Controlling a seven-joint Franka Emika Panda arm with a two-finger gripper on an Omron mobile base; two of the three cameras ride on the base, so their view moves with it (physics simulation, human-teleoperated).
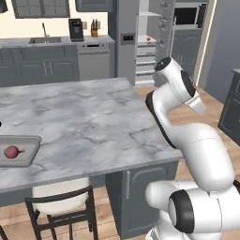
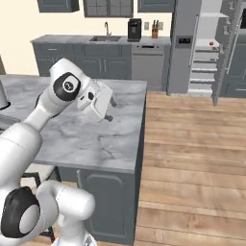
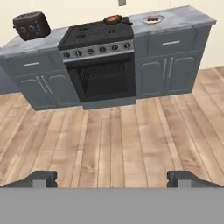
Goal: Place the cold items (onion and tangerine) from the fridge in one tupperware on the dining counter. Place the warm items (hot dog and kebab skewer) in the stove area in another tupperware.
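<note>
A red onion lies in a grey tupperware at the left edge of the marble dining counter. A small orange tangerine sits on a shelf of the open fridge. My gripper hangs open and empty off the counter's right side, facing away from it. In the hand view its fingertips stand wide apart, pointing at the stove across the wooden floor. A pan with something reddish sits on the stove, and a plate of dark food lies on the counter beside it.
A dark toaster stands left of the stove. A chair is tucked under the dining counter's near side. At the back wall are a sink, a coffee machine and a dishwasher.
</note>
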